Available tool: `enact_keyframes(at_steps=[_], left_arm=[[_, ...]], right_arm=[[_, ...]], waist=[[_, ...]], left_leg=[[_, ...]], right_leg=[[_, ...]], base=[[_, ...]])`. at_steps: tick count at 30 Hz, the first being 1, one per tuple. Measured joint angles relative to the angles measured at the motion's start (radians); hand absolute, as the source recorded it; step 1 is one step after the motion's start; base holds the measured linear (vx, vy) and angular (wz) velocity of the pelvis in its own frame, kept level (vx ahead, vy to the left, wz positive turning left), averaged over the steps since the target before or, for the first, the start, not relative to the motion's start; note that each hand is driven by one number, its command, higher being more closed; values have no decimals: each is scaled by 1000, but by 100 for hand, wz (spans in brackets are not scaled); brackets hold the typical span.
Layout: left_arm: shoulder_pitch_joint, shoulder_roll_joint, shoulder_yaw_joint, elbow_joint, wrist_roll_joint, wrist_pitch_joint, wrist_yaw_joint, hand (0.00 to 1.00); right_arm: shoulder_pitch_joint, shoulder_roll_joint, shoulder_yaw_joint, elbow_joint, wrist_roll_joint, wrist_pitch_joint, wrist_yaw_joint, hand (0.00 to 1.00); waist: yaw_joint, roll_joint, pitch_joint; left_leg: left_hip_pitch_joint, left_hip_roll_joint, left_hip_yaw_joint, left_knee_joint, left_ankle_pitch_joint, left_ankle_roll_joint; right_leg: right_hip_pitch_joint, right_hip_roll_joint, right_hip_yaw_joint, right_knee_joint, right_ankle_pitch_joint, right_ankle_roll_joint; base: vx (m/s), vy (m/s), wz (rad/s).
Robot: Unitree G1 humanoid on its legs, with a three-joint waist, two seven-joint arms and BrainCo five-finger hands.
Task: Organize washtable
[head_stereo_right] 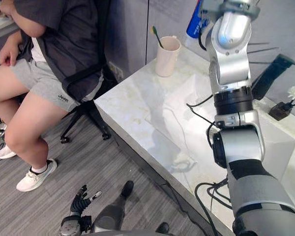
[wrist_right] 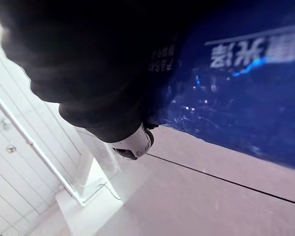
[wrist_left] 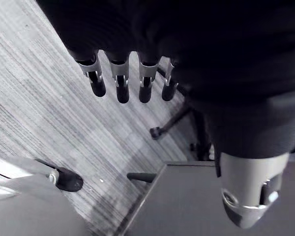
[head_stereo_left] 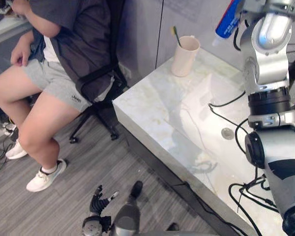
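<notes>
A blue and white toothpaste tube (head_stereo_left: 228, 19) is held high above the back of the white marble washtable (head_stereo_left: 152, 115). My right hand (wrist_right: 133, 144) is shut on it, and the tube's blue side (wrist_right: 236, 93) shows right against the hand in the right wrist view. A beige cup (head_stereo_left: 185, 55) stands upright at the table's far left corner with a green-headed toothbrush (head_stereo_left: 176, 35) in it. The cup is to the left of the tube and lower. My left hand (head_stereo_left: 96, 215) hangs low over the floor, well away from the table, with its fingers (wrist_left: 120, 86) relaxed and holding nothing.
A person (head_stereo_left: 64, 64) sits on a black office chair (head_stereo_left: 101, 83) just left of the table. The sink basin with its drain (head_stereo_left: 227, 133) lies under my right arm. A black wedge-shaped object (head_stereo_right: 271, 74) and a small diffuser pot (head_stereo_right: 281, 108) stand at the table's back right.
</notes>
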Motion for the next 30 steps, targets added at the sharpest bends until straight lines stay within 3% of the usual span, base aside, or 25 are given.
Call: enact_keyframes(at_steps=[6,12,30], left_arm=[[-30,12,-11,20,-22,-5,2,0],[-38,16,-12,29,-26,-14,5,0],[-79,32,-43,44,-62,-26,23,0]], right_arm=[[-76,-28,55,57,-5,15,-24,100],[-143,-47,96,108,-43,40,-44,100],[-244,-101,145,110,-79,42,-72,100]], waist=[[24,-8,39],[23,-5,72],[26,0,140]], left_leg=[[-21,1,-2,1,5,-2],[-35,7,-4,0,5,-4],[-83,6,-12,1,8,-7]], right_leg=[[-12,2,-5,-4,0,0],[-32,8,-6,-7,0,0],[-65,11,-19,-16,1,-1]], base=[[12,3,0],[-15,10,0],[-2,12,2]])
